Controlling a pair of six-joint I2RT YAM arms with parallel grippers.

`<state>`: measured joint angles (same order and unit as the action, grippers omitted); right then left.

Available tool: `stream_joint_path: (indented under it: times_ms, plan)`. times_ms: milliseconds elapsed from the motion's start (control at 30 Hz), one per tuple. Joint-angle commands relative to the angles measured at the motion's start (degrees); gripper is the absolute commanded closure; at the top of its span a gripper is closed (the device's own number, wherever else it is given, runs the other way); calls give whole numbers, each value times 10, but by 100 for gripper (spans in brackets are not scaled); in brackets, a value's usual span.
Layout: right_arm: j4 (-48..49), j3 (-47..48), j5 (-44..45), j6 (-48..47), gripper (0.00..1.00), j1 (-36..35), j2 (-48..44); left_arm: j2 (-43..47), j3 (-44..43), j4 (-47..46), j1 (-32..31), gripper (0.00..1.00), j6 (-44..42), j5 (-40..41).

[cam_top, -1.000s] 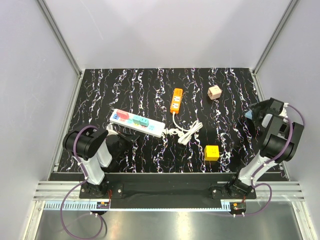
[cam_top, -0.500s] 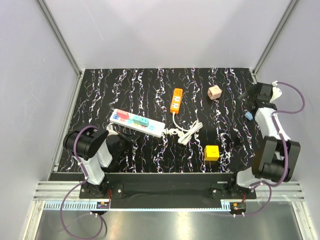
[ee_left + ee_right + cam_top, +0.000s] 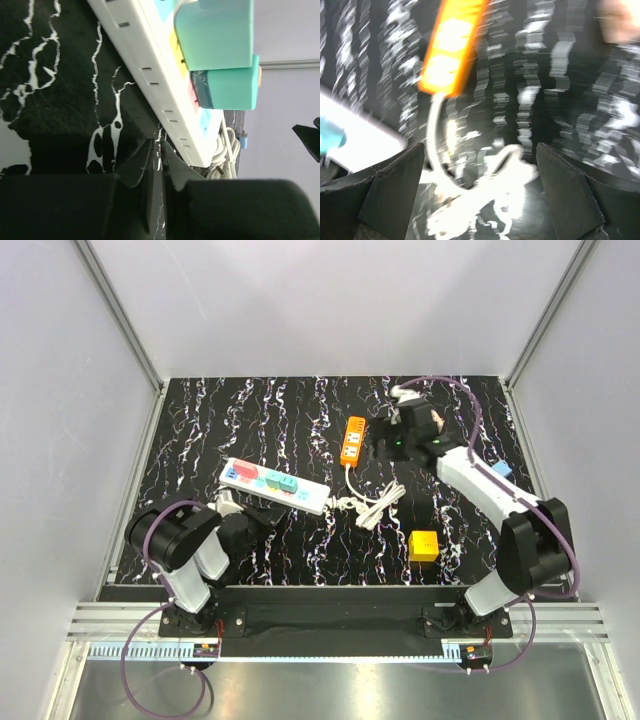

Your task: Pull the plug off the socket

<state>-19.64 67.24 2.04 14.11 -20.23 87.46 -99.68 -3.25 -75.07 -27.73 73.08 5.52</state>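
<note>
Right gripper [image 3: 480, 145] wide apart, empty: pass orange strip [image 3: 353, 440], straddle teal plug [image 3: 286, 483], pull straight up. Left gripper [image 3: 157, 145] nearly together, empty: pin socket [image 3: 250, 480] near edge.

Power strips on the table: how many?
2. The white strip lies left of centre; the orange strip lies farther back, near the middle. None looks hidden.

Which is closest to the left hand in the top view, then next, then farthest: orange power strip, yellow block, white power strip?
1. white power strip, right beside the left hand
2. orange power strip, centre back
3. yellow block, right front
</note>
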Motion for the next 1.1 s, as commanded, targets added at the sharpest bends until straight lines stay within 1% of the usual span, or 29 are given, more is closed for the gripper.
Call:
stream_joint_path:
  times_ms: [0, 67, 167, 267, 300, 400, 500, 567, 633, 667, 800, 900, 967, 1067]
  plan:
    - [7, 38, -17, -45, 0, -55, 23, 29, 80, -204, -11, 84, -36, 46]
    - [6, 42, -14, -46, 0, -76, 35, 50, 76, -204, -11, 82, -51, 41]
    - [9, 45, -10, -47, 0, -87, 48, 88, 82, -204, -8, 79, -69, 62]
    - [12, 52, -14, -52, 0, -91, 63, 130, 63, -148, 3, 81, -75, 64]
    - [12, 54, -16, -53, 0, -92, 68, 138, 55, -107, 5, 82, -76, 64]
    - [12, 68, -19, -61, 0, -98, 88, 144, 36, -77, 15, 84, -74, 65]
    - [11, 79, -35, -65, 0, -99, 95, 129, 46, -120, 44, 89, -71, 49]
    - [12, 83, -39, -65, 0, -100, 97, 119, 55, -129, 73, 89, -63, 32]
    - [13, 85, -42, -65, 0, -100, 100, 102, 54, -140, 89, 90, -66, 2]
    - [13, 85, -44, -65, 0, -99, 101, 94, 51, -147, 99, 92, -68, -7]
    - [17, 86, -52, -63, 0, -103, 105, 35, 47, -198, 116, 94, -62, -21]
    - [20, 84, -50, -65, 0, -103, 106, 5, 37, -204, 129, 97, -54, -34]
    - [21, 82, -50, -65, 0, -104, 107, 2, 37, -204, 129, 99, -60, -38]
    - [20, 79, -50, -65, 0, -104, 108, 23, 40, -204, 129, 99, -71, -31]
